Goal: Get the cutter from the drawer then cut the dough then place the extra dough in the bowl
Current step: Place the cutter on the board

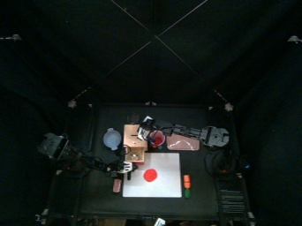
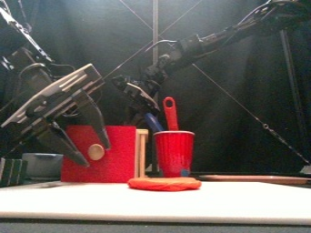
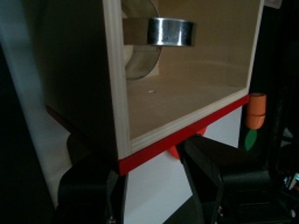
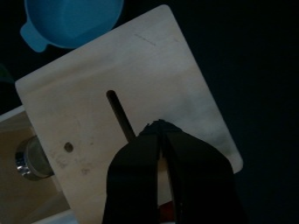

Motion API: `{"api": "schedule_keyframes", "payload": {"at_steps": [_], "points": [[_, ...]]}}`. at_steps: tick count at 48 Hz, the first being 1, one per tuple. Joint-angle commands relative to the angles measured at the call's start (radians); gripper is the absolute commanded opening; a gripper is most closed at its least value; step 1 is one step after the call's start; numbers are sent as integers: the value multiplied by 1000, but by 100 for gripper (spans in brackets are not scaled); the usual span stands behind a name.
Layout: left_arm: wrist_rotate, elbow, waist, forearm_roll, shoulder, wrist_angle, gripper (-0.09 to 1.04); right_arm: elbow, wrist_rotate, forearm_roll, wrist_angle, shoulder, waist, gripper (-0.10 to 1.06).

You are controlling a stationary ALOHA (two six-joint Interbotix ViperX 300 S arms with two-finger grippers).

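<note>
From above, the surface (image 1: 104,201) carries a white board (image 1: 169,166) near the front with a flat red dough (image 1: 151,175) on it. Behind the board's left corner stands the wooden box (image 1: 134,152), the blue-grey bowl (image 1: 111,139) is just to its far left, and a red cup (image 1: 156,138) is to its far right. A couple of small toy foods (image 1: 186,181) lie off the board's right edge. One arm comes in from each side toward the box. At table height, the left pincer (image 2: 93,153) hangs large on the left, its jaws spread apart in front of the red drawer front (image 2: 115,159). The cup, with a red knife (image 2: 170,113) standing in it, is just to the right, the dough lies untouched nearest the front, and black curtains close off the room behind. From the left wrist, the drawer (image 3: 176,96) stands pulled out. The cutter (image 3: 172,31), a round metal band, lies at its far end, well apart from the jaws, which are open on either side of the red front's small knob. An orange toy carrot (image 3: 254,107) shows beyond. From the right wrist, the right pincer (image 4: 159,129) has its jaws together, tips down on the box's pale top beside the slot (image 4: 119,112), seemingly steadying it. The bowl lies past the box and the cutter peeks from the drawer. I'd say the drawer-opening step is done and fetching the cutter is in hand. The next move calls for the left pincer to reach deep into the drawer and close on the cutter's rim or handle while the box is kept from sliding.
</note>
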Motion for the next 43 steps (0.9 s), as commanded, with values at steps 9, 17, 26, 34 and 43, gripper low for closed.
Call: {"api": "schedule_keyframes", "payload": {"at_steps": [9,17,26,34,43], "points": [[3,0,-12,83,-101,0,80,-40,-2,2,3,-26,9,5],[5,48,-21,183,-190,0,79,-69,-3,-3,3,-38,26,5],[8,124,-29,347,-334,-6,79,-81,-18,5,3,-75,54,5],[5,204,-20,503,-445,-6,79,-41,-23,6,0,-129,110,6],[3,281,11,609,-520,-6,79,38,-23,9,-17,-187,186,10]]}}
